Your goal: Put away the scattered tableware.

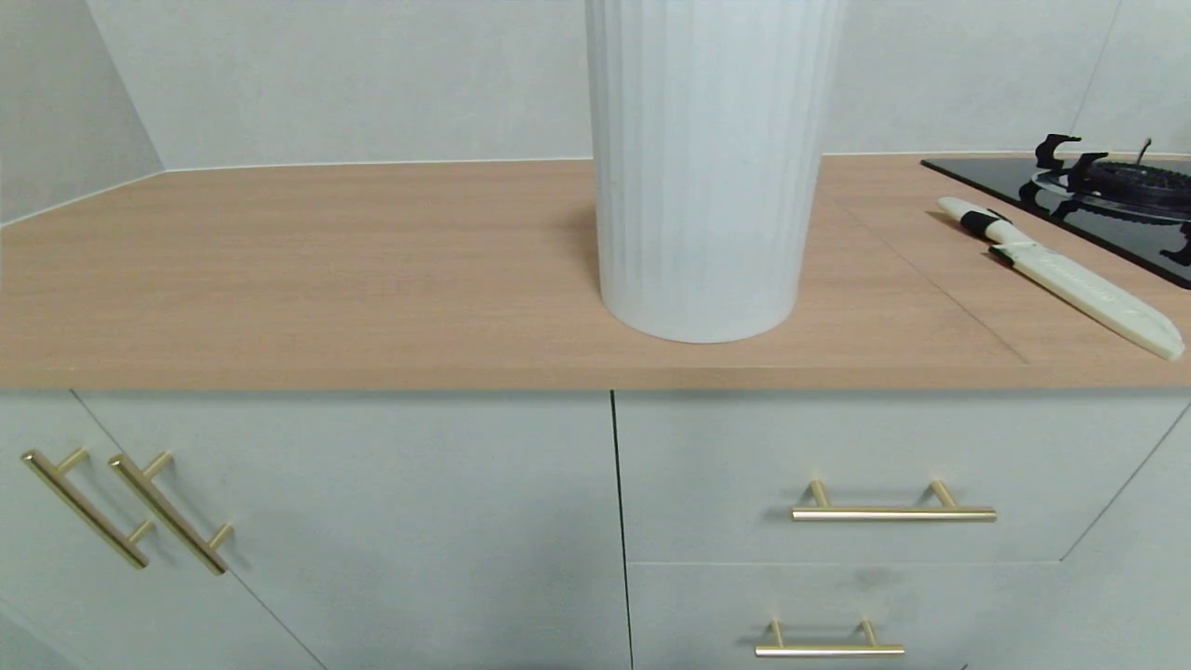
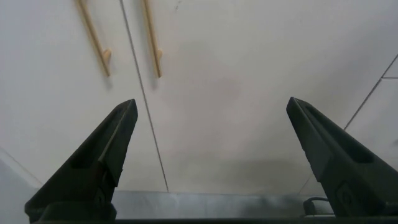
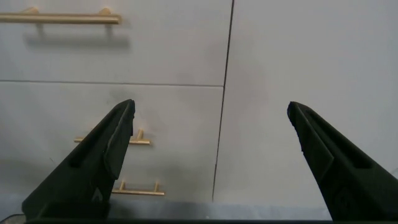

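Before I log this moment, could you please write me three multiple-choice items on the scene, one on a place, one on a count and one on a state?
1. Where does the knife lie?
A. On the countertop, between the white container and the stove
B. Inside a sink
C. On a plate

2. How many gold handles does the head view show on the cabinet fronts?
A. Two
B. Six
C. Four

3. In what state is the left gripper?
A. Shut on the knife
B. Open and empty
C. Shut on a handle

Answers:
1. A, the knife lies flat on the wood beside the stove.
2. C, two sit at the left and two at the right.
3. B, its fingers stand wide apart with nothing between them.
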Motion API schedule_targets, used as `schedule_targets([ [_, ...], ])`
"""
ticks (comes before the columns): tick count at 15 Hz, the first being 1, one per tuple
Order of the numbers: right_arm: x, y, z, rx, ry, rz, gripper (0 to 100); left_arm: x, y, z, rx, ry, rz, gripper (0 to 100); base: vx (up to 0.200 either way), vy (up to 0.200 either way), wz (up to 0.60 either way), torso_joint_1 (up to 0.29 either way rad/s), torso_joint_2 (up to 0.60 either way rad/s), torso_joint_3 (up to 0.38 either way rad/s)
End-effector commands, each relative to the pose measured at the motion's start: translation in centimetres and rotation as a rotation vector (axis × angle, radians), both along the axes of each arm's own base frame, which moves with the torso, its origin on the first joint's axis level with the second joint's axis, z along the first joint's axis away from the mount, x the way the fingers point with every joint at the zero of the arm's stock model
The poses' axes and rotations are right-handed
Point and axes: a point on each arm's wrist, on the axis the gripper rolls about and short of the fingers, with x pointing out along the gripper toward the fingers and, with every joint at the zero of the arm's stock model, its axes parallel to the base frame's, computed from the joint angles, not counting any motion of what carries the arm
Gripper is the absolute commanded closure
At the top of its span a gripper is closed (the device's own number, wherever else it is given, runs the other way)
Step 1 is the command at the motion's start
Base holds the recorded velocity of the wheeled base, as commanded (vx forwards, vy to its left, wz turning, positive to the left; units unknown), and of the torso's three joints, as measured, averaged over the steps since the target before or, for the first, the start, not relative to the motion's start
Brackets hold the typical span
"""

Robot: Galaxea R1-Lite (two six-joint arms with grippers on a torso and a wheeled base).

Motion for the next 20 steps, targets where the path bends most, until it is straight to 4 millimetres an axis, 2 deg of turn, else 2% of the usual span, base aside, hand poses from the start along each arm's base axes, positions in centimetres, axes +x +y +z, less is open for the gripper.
schedule_targets([
  [1,0.01,0.0,0.0,-0.001,0.001,0.0,0,0.0,0.0,-0.01,0.0,0.0,0.0,0,0.2,0.0,0.0,0.002,0.01,-0.002],
  [20,0.01,0.0,0.0,-0.001,0.001,0.0,0,0.0,0.0,-0.01,0.0,0.0,0.0,0,0.0,0.0,-0.03,-0.001,0.0,0.0],
])
